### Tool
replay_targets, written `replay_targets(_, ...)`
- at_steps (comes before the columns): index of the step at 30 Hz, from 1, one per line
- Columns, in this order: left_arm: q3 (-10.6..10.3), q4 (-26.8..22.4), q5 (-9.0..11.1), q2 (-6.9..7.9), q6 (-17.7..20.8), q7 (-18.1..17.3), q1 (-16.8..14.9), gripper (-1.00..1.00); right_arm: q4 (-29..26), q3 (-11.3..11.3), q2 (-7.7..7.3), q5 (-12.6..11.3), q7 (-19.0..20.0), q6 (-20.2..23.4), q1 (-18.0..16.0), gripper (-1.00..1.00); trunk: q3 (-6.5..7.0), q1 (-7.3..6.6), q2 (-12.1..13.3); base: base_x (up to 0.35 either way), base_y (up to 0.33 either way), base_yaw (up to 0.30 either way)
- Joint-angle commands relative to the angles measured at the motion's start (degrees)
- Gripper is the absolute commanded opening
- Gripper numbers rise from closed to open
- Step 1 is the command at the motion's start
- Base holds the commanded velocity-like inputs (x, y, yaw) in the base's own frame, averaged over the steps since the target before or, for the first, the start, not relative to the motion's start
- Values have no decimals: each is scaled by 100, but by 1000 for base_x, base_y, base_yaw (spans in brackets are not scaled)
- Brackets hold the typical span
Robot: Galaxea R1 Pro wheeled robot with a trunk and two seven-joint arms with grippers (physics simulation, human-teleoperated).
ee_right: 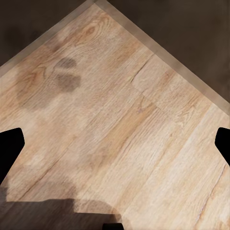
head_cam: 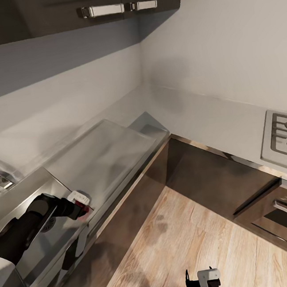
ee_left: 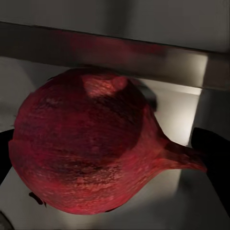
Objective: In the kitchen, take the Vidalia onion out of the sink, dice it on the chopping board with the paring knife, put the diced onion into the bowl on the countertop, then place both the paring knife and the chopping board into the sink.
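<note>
Left arm: dark, jointed, extended forward from the lower-left of the head view, wrist angled toward the left gripper (head_cam: 81,205). Its dark fingertips (ee_left: 211,146) sit at either side of the Vidalia onion (ee_left: 84,151), clamped against the red bulb. Right arm: held low, with the right gripper (head_cam: 203,283) at the bottom edge of the head view. Its black fingertips (ee_right: 10,148) stand wide apart, nothing between them.

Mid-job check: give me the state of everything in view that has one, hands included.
Vidalia onion: whole, undiced, between the left hand's fingers at the sink rim.
Left hand: shut on the onion.
Right hand: open, empty, above the wooden floor.
Sink: basin partly hidden by the left arm.
Hob: bare, nothing on it.
</note>
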Motion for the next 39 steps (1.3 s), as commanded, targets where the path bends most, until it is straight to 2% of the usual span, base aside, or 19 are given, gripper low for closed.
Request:
replay_targets(1,-3,-68,37,6,10,-22,-11,-100,6,48,2,-25,-33,-11,-5,100,-9,3,-11,0,0,0)
replay_targets(16,18,-458,46,155,54,-14,-11,-100,6,48,2,-25,-33,-11,-5,100,-9,3,-11,0,0,0)
replay_targets(26,21,-507,46,162,55,-13,-11,-100,8,48,2,-25,-36,-11,-5,100,-9,3,-11,-96,0,0)
replay_targets(30,26,-572,46,212,55,-13,-11,-100,7,48,2,-25,-36,-11,-5,100,-9,3,-11,-304,0,0)
replay_targets(37,46,-888,54,407,63,-13,-11,-100,7,48,2,-25,-33,-11,-5,100,-9,3,-11,-64,0,0)
replay_targets(39,163,-976,61,476,70,-13,-11,-100,6,48,2,-25,-34,-11,-5,100,-9,3,-11,-7,0,0)
